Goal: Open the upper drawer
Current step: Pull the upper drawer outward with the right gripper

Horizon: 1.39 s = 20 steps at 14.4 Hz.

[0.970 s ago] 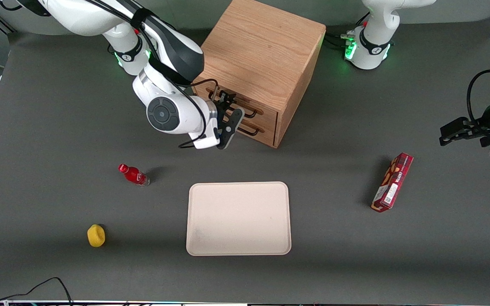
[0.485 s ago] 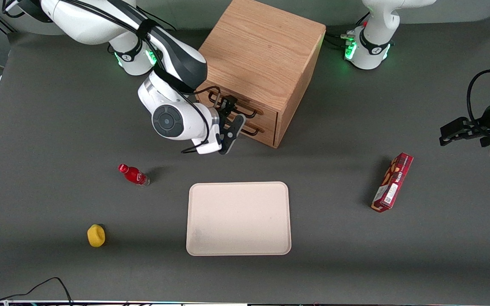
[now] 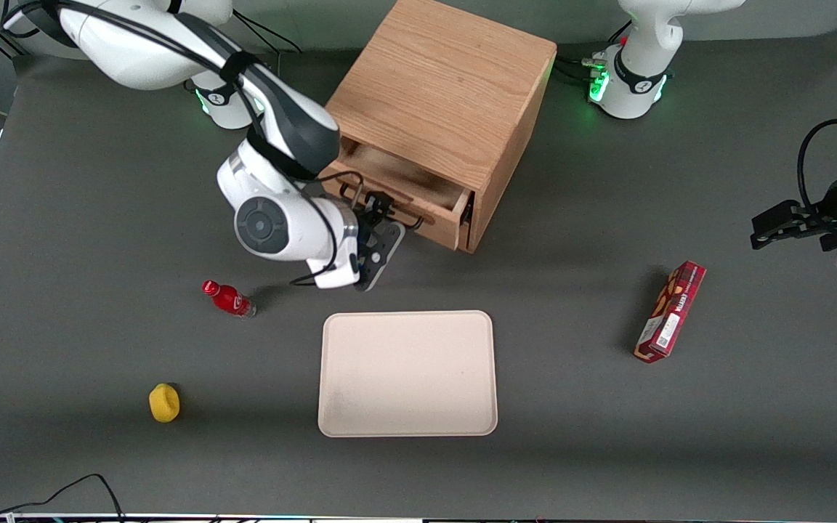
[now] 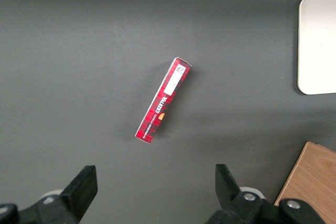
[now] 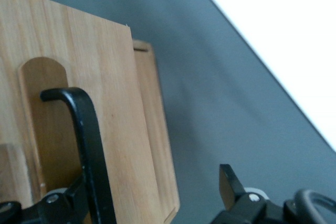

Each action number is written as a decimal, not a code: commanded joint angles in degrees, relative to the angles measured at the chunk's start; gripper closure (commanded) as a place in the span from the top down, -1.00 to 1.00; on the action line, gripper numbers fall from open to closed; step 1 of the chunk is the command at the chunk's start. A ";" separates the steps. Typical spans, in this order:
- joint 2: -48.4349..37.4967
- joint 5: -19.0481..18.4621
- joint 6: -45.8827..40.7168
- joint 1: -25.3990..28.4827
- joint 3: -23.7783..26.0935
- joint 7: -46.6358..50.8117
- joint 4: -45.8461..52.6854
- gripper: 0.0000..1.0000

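drawer front of the upper drawer (image 3: 398, 195) faces the tray (image 3: 407, 373), slid partly out of the cabinet (image 3: 447, 94), its long black handle (image 5: 86, 145) running along the front. gripper (image 3: 378, 218) sits at this handle; whether the jaws clamp it, i cannot tell.

The claw (image 3: 382, 218) sits in front of the upper drawer (image 3: 418, 211), apparently touching its handle (image 3: 382, 205).

Your right arm (image 3: 273, 145): white shell w/ dark grey joints, black cables, green base light; gripper (image 3: 382, 218) black, by the drawer.
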 commanded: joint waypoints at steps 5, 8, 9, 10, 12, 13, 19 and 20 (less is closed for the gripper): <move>6.34 -0.87 -0.94 0.46 -2.94 -0.84 9.05 1.00; 9.14 -0.70 -5.24 0.72 -4.71 -2.94 14.31 1.00; 10.11 -0.78 -6.47 0.64 -4.80 -3.29 16.07 1.00; 10.73 -0.79 -6.92 0.64 -5.50 -3.38 17.48 1.00; 11.09 -0.78 -6.92 0.64 -5.94 -4.78 18.37 1.00; 11.18 -0.79 -6.92 0.64 -6.72 -5.49 18.63 1.00; 11.79 -0.78 -7.97 0.64 -9.89 -9.61 22.41 1.00; 11.79 -0.70 -8.41 0.64 -10.42 -11.19 23.20 1.00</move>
